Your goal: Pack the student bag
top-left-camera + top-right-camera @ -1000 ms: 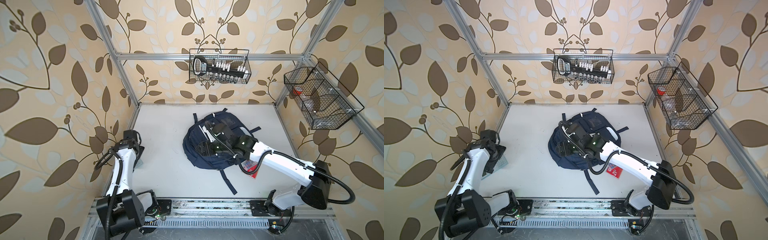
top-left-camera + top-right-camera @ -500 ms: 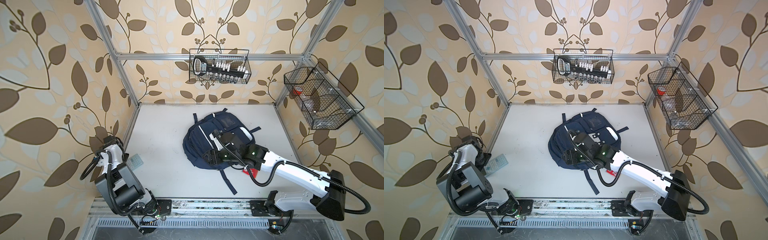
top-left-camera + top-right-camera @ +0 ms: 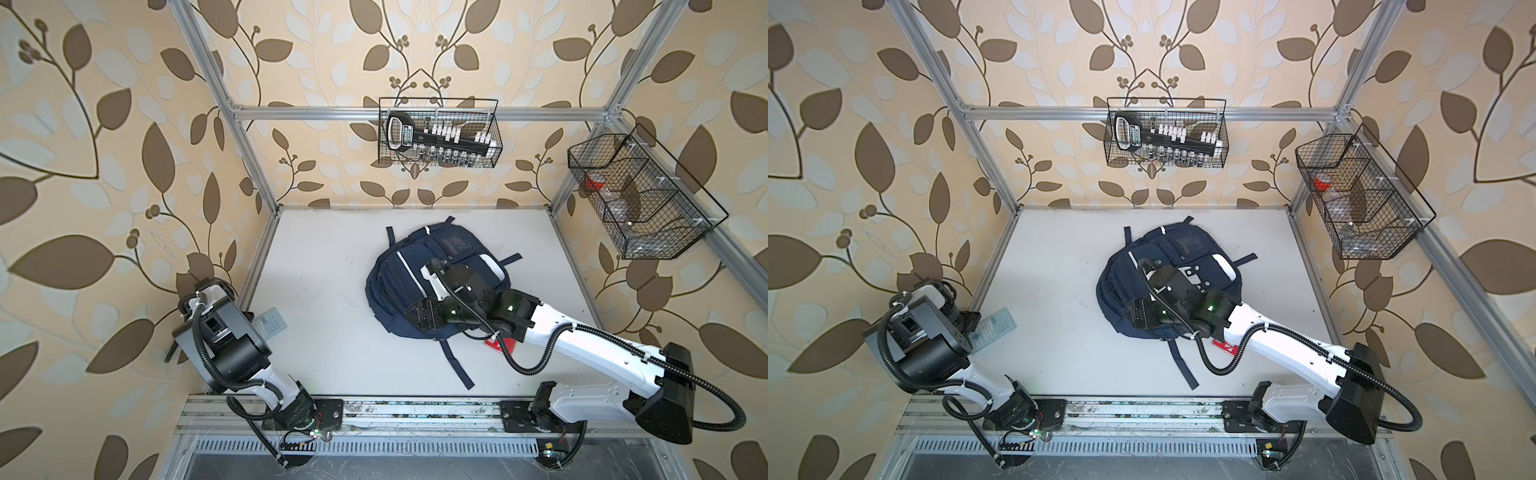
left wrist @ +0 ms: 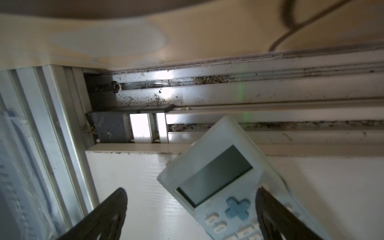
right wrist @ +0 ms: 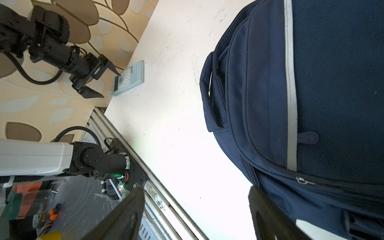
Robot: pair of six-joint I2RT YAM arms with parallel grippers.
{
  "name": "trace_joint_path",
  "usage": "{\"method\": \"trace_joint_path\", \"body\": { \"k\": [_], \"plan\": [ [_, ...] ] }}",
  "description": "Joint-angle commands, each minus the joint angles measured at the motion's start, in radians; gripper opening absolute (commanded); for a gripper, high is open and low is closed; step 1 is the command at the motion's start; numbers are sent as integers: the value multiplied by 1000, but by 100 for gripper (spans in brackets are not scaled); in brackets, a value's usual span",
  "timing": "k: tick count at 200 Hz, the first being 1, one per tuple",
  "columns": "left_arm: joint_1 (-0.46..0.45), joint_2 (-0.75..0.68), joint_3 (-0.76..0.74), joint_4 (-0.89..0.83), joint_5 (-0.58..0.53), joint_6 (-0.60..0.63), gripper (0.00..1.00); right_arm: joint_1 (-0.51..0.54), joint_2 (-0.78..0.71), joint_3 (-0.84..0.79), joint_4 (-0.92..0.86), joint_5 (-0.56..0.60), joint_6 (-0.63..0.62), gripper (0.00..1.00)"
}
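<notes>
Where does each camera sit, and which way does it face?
Top views: overhead, looking down on table, student bag, left arm, right arm.
Left wrist: on left arm, facing the table corner; open left gripper at the calculator.
Right wrist: on right arm, looking across the table past the student bag; open right gripper.
Shared: calculator, in both wrist views.

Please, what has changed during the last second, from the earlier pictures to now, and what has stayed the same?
The left arm folded back toward its base. The left gripper, open, now stands at the screen end of the calculator, one finger over it, not gripping. The right gripper, open and empty, moved only a little, toward the near edge of the student bag. Nothing was taken or released. Bag, calculator and red item stayed put.
</notes>
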Motion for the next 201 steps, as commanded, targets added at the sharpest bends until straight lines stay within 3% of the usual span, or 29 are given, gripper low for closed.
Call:
{"method": "trace_joint_path", "body": {
  "k": [1,29,69,128,159,182,201],
  "plan": [
    [0,48,31,3,37,49,92,-1,-28,-19,1,13,16,79],
    [-50,37,17,17,57,46,91,-16,-33,-17,-1,14,18,79],
    [-196,36,-2,15,78,11,87,-84,-65,-18,-9,-12,8,79],
    [-624,-14,-91,72,114,-118,84,-173,-105,-46,-31,-45,1,79],
    [-824,-18,-80,66,98,-117,83,-172,-64,-49,-13,-101,-27,79],
    [-942,-50,-84,47,89,-112,83,-159,-5,-39,18,-157,-58,79],
    [-977,-128,-86,23,86,-114,84,-120,70,16,11,-158,-71,79]
  ]
}}
